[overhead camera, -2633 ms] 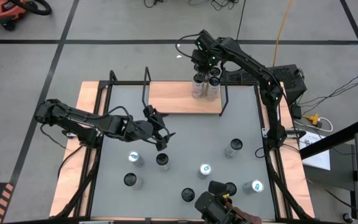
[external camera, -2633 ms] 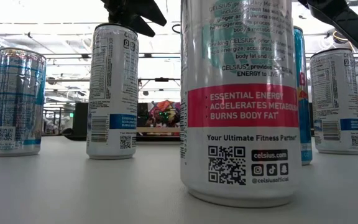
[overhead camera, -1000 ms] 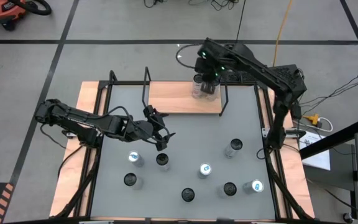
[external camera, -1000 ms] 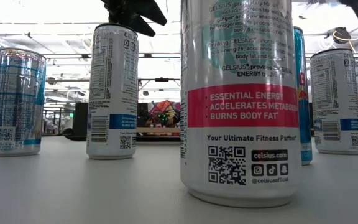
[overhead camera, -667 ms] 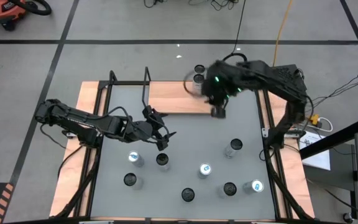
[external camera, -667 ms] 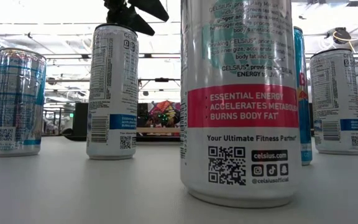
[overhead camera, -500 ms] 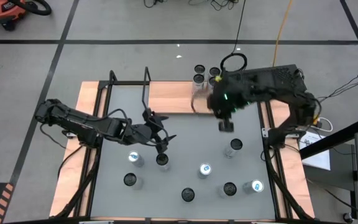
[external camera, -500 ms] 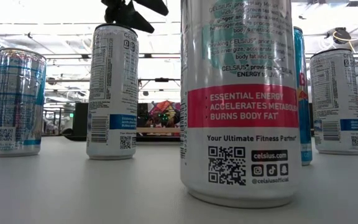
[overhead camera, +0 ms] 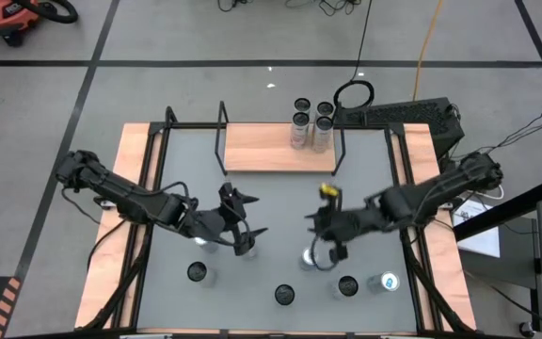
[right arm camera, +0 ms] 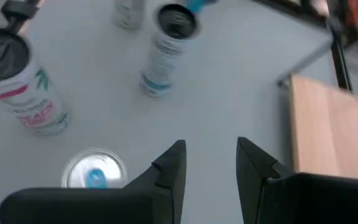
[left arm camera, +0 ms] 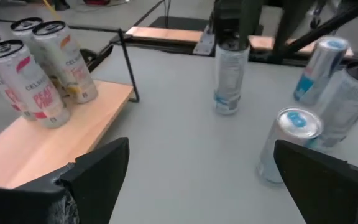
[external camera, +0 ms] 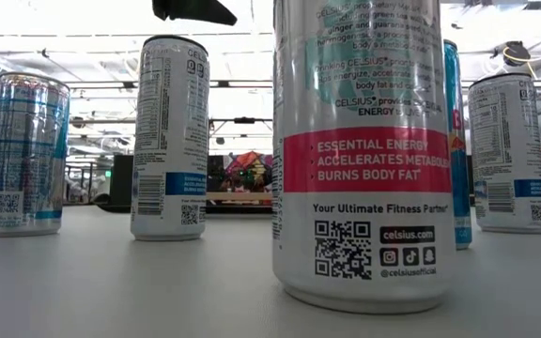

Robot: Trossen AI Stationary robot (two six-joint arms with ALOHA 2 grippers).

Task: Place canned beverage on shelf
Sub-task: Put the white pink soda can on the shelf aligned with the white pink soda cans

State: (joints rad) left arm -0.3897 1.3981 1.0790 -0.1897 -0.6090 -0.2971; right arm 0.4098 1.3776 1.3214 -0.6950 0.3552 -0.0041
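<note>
Cans (overhead camera: pixel 310 124) stand four together on the shelf (overhead camera: pixel 262 149), at its far end, well beyond both grippers; in the left wrist view they show as white-and-pink tins (left arm camera: pixel 42 68) upright on the light wood (left arm camera: pixel 55 146) beside a black rod (left arm camera: pixel 128 65). Eight more cans stand loose on the grey table (overhead camera: pixel 280 202). The left gripper (overhead camera: pixel 243 234) hangs with its fingers (left arm camera: pixel 98 171) spread wide and empty, just over two cans: a blue-topped one (overhead camera: pixel 201 241) and a dark-topped one (overhead camera: pixel 245 247), both nearly under it. Its wrist view looks between the fingers at a blue-topped can (left arm camera: pixel 289 144) close by and a taller white-and-blue can (left arm camera: pixel 230 78) farther off. The right gripper (overhead camera: pixel 332 240) sits high over the middle of the table with its two fingers (right arm camera: pixel 169 168) drawn narrow, a small gap between them and nothing held. A blue-topped can (overhead camera: pixel 310 256) stands just beside and below it; the right wrist view shows that top (right arm camera: pixel 96 175) right next to the fingers, a white-and-pink can (right arm camera: pixel 23 87) and a dark-topped can (right arm camera: pixel 166 46) farther out, and the shelf board (right arm camera: pixel 319 127) off to one side. In the low view a large can (external camera: pixel 363 150) fills the foreground, with a dark arm part (external camera: pixel 193 10) above the can (external camera: pixel 169 136) behind it; which arm it belongs to cannot be told there.
</note>
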